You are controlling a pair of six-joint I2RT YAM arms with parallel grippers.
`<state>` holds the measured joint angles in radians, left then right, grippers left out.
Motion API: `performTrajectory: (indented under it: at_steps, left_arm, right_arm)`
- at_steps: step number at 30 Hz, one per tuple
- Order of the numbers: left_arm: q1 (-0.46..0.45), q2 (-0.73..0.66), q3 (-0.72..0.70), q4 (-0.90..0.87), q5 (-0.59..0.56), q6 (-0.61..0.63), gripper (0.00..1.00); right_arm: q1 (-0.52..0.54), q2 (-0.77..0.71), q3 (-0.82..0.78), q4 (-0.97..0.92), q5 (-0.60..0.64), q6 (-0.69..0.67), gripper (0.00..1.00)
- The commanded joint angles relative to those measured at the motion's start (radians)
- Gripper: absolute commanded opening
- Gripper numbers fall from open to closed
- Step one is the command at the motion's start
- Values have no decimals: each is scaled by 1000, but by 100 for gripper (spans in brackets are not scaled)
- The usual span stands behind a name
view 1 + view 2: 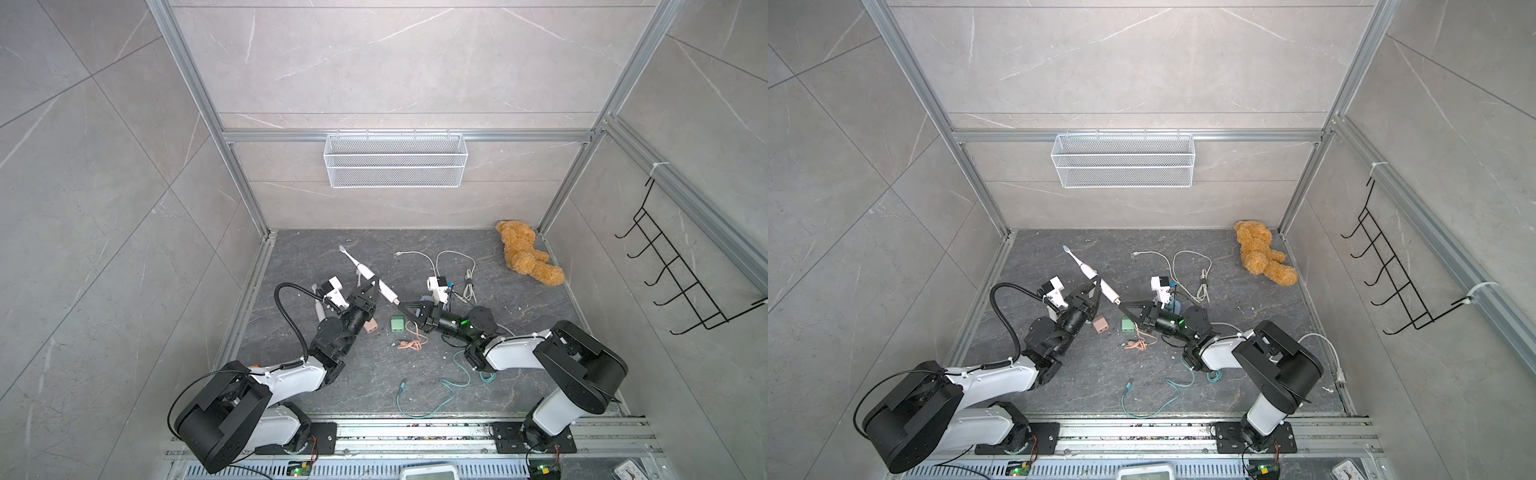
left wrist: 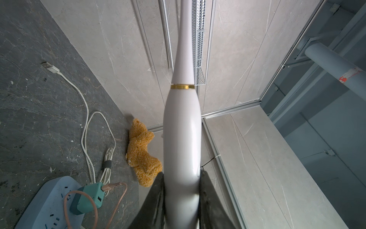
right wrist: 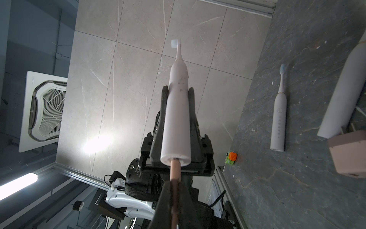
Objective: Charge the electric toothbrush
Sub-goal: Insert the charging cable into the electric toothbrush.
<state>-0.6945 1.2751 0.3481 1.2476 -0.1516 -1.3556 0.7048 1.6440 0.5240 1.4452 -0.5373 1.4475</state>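
The electric toothbrush (image 1: 365, 272) is up off the floor near the middle, tilted, with its brush end pointing to the back wall. It is long, smooth and shiny white. The handle is fat and the neck is thin, and a thin gold ring (image 2: 182, 86) sits between them. Small white bristles sit at the tip.

My left gripper (image 1: 374, 286) pinches the lower part of the handle between two black fingers (image 3: 164, 97), and they hide a bit of it. My right gripper (image 1: 401, 307) is pressed tight on a pink plug (image 3: 175, 168), shaped like a small round stick. The plug's tip meets the hole in the flat bottom of the toothbrush. I cannot tell how deep it goes.

The floor (image 1: 532, 332) is dark grey stone with pale cracks and crumbs. The pink cable (image 1: 411, 343) lies in a loose heap just beside a small green block (image 1: 397, 324). A fuzzy orange teddy bear (image 1: 519, 249) lies in the back corner, with a looped white cable (image 1: 469, 284) near it. A thin teal cable (image 1: 487, 377) curls by my right arm. Another white toothbrush (image 3: 278, 123) lies flat on the floor. A white wire basket (image 1: 395, 160) hangs on the back wall.
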Motion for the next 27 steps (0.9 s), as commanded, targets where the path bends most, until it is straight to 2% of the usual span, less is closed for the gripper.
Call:
performTrajectory:
  at_steps: [1, 11, 17, 20, 24, 27]
  left_arm:
    - [-105, -36, -1, -41, 275, 54, 0]
    - [-82, -138, 3, -137, 193, 101, 0]
    - [-33, -174, 19, -163, 192, 102, 0]
    - [-5, -198, 22, -186, 198, 104, 0]
    - [13, -212, 31, -212, 200, 110, 0]
    - [35, -217, 41, -241, 213, 116, 0]
  right_arm:
    - [0, -19, 14, 14, 126, -7, 0]
    - [0, -49, 8, 21, 79, -41, 0]
    - [1, -73, -30, 21, 103, -69, 18]
    - [3, -79, -46, 14, 106, -81, 20]
    - [1, -73, -48, 3, 95, -84, 18]
    - [-1, -96, -70, -1, 115, -101, 22]
